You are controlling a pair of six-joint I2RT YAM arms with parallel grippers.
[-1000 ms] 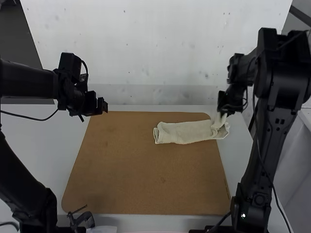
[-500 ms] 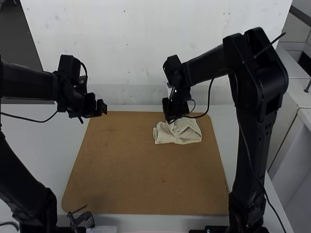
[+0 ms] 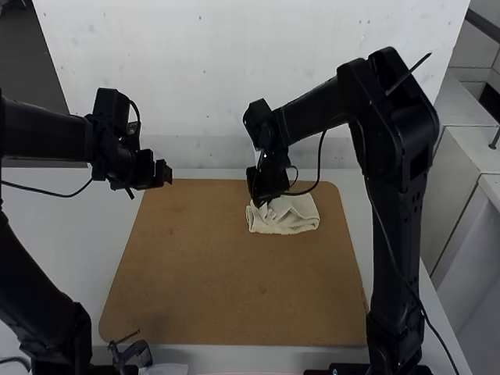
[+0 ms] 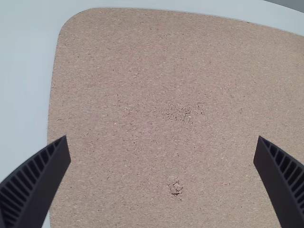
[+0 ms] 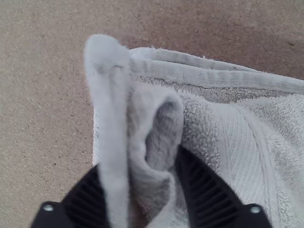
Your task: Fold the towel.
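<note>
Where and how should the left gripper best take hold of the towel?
I'd take the near-left corner of the towel as the high view shows it. The left gripper, fingers wide apart, could come in low from the left over bare board. The cloth lies flattest there, while farther back it rises bunched into the right gripper.

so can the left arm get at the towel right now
Probably, at least its near edge: the left gripper is open by the board's far left corner, with nothing apparent between. But the right gripper grips the towel's left part, so it likely blocks that side.
</note>
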